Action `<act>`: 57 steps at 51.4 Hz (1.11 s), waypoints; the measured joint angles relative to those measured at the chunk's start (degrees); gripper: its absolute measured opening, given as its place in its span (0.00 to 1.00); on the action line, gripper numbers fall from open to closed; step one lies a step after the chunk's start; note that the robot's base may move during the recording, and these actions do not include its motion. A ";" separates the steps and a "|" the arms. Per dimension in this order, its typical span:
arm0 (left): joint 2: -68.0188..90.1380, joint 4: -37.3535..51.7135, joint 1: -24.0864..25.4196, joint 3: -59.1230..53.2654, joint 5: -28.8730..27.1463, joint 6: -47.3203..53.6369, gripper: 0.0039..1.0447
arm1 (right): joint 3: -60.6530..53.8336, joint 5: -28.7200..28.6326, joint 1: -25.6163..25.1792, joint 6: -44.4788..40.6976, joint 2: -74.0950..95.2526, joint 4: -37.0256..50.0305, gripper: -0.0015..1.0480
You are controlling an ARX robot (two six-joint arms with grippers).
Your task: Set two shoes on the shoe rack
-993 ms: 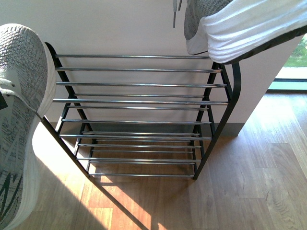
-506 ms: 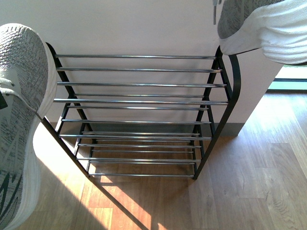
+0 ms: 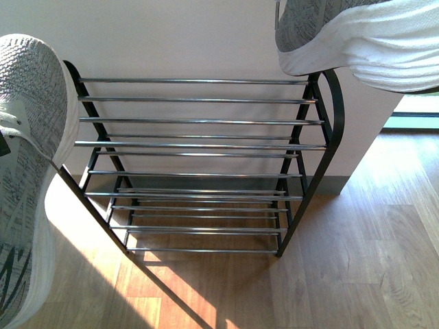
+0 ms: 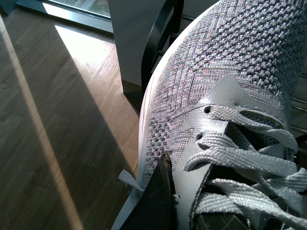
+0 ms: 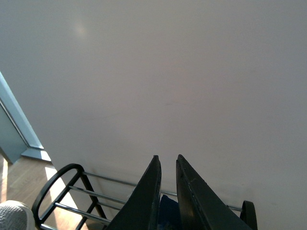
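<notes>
1. Floorboards (image 3: 357,260) of sunlit wood and a plain wall (image 3: 192,41) frame the shoe rack (image 3: 199,100). It stands centre in the front view with every chrome rod bare.
2. Left shoe (image 3: 31,171) hangs at nine o'clock, toe up, just beside the rack's left end. I cannot tell whether it touches.
3. Right shoe (image 3: 357,41) hangs at one o'clock, white sole toward the camera. Half a second ago it had swung out toward two o'clock; now it has drifted back over the rack's right arched end. I judge that as lining up for the top tier, with neither shoe placed yet.
4. My left gripper (image 4: 163,203) is clamped on the left shoe beside its laces; only one finger shows.
5. My right gripper (image 5: 167,165) has its jaws narrow, pinching a navy strip that I take for the right shoe's collar.
</notes>
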 joint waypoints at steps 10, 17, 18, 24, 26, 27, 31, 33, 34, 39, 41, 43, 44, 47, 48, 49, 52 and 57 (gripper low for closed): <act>0.00 0.02 0.00 0.00 0.00 0.00 0.01 | 0.00 0.02 -0.02 0.00 0.00 0.00 0.10; 0.00 0.02 0.00 0.00 0.00 0.00 0.01 | 0.00 0.15 -0.04 0.00 0.00 0.00 0.10; 0.00 0.02 0.00 0.00 0.00 0.00 0.01 | 0.00 0.15 -0.04 0.00 0.00 0.00 0.10; 0.00 0.02 0.00 0.00 0.00 0.00 0.01 | 3.21 4.92 0.26 3.52 0.46 -10.45 0.10; 0.00 0.02 0.00 0.00 0.00 0.00 0.01 | 4.83 5.22 0.26 4.57 1.79 -12.68 0.10; 0.00 0.02 0.00 0.00 0.00 0.00 0.01 | 5.66 5.70 0.28 5.09 2.80 -12.81 0.10; 0.00 0.00 0.00 0.00 0.00 0.00 0.01 | 8.74 6.08 0.44 5.57 6.88 -11.89 0.10; 0.00 0.02 0.00 0.00 0.00 0.00 0.01 | 10.12 6.25 0.55 5.70 8.72 -11.30 0.10; 0.00 0.02 0.00 0.00 0.00 0.00 0.01 | 10.58 6.29 0.57 5.84 9.29 -11.19 0.10; 0.00 0.02 0.00 0.00 0.00 0.00 0.01 | 14.80 6.75 0.85 6.34 13.94 -10.01 0.10; 0.00 0.02 0.00 0.00 -0.02 0.00 0.01 | 16.22 6.95 0.94 6.36 15.28 -9.53 0.10; 0.00 0.00 0.00 0.00 -0.02 0.00 0.01 | 17.64 7.28 0.94 6.47 16.55 -8.96 0.10; 0.00 0.02 0.00 0.00 -0.02 0.00 0.01 | 18.10 7.32 0.94 6.47 16.94 -8.76 0.10; 0.00 0.02 0.00 0.00 -0.02 0.00 0.01 | 19.87 7.48 0.94 6.56 18.36 -8.26 0.10; 0.00 0.00 0.00 0.00 -0.02 0.00 0.01 | 20.70 7.67 0.94 6.56 19.06 -7.93 0.10; 0.00 0.00 0.00 0.00 -0.02 0.00 0.01 | 21.31 7.85 0.94 6.54 19.61 -7.65 0.10; 0.00 0.00 0.00 0.00 -0.02 0.00 0.01 | 23.85 8.50 0.94 6.25 22.03 -5.70 0.10; 0.00 0.00 0.00 0.00 0.04 0.00 0.01 | 26.36 9.27 0.94 5.92 24.79 -4.31 0.10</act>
